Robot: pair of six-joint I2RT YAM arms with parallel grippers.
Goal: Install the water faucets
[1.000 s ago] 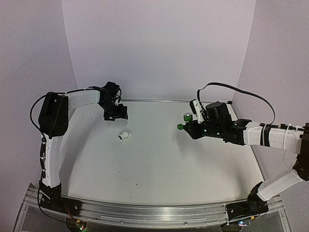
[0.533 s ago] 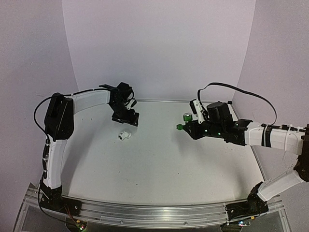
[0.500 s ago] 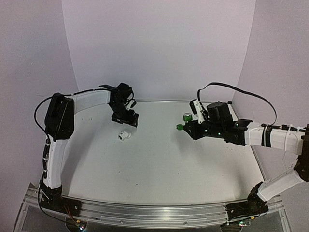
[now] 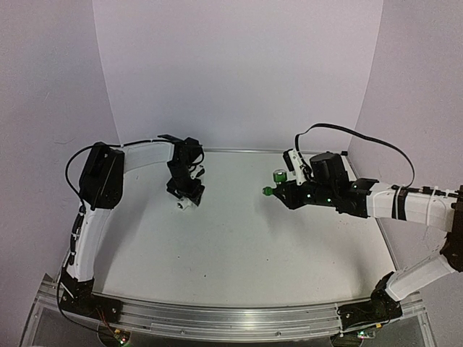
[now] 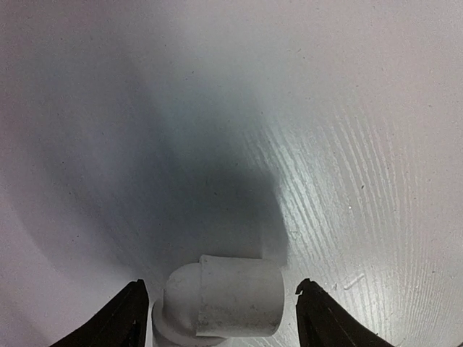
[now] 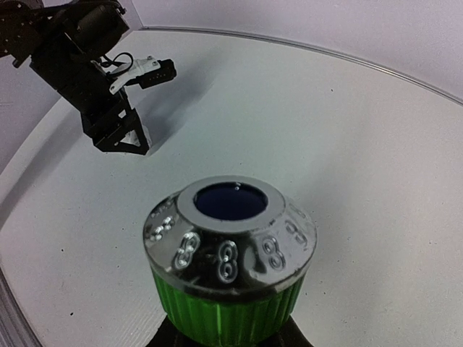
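White fitting (image 5: 230,298): I see it between the left pincer's (image 5: 226,322) wide-open tips.
Green tap (image 6: 230,269): right pincer (image 4: 278,186) grips it.

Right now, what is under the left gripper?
The white pipe fitting lies on the table between the left gripper's open fingers. Its near end is out of frame.

White links (image 4: 145,150), black joints (image 4: 101,177), black cable (image 4: 362,135)

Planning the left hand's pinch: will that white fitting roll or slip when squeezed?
Probably stiff: the white fitting looks like moulded plastic. Lying on its rounded side, it may roll. Its smooth surface could slip from the left hand.
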